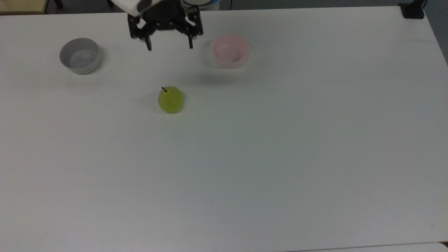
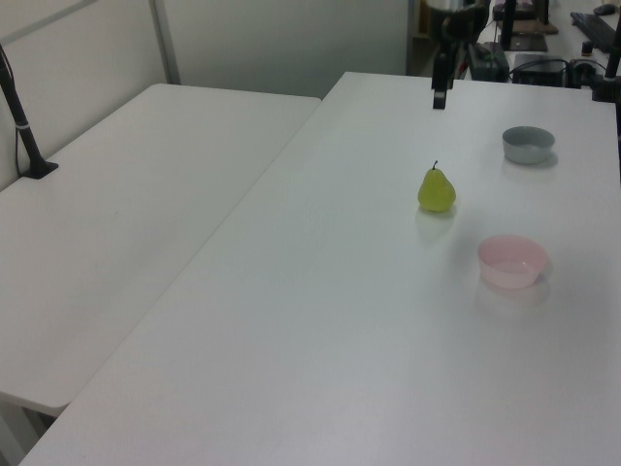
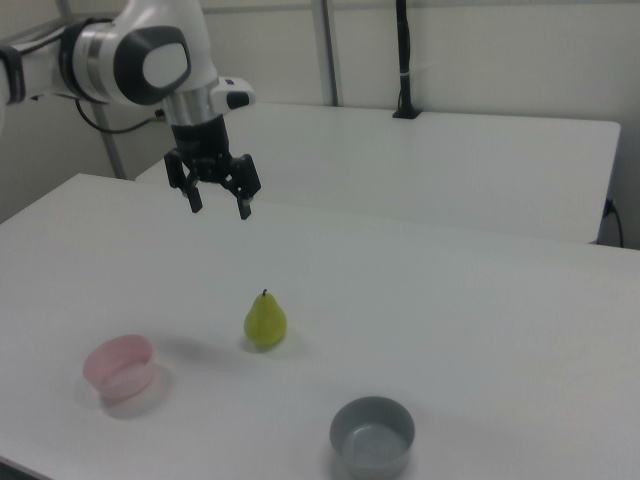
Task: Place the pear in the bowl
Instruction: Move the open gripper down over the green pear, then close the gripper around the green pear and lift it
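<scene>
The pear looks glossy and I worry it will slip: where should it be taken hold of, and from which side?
The small yellow-green pear stands upright on the white table, stem up, apart from both bowls. Probably best to come straight down from above with the open end effector and close on the wide lower belly, below the narrow neck, where the sides are fullest.

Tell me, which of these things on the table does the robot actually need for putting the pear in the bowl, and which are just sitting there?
Needed for the job:
- the pear, standing upright on the table
- the pink bowl, empty
- the gripper, open, above the table

Just sitting there:
- the grey bowl, empty
</scene>
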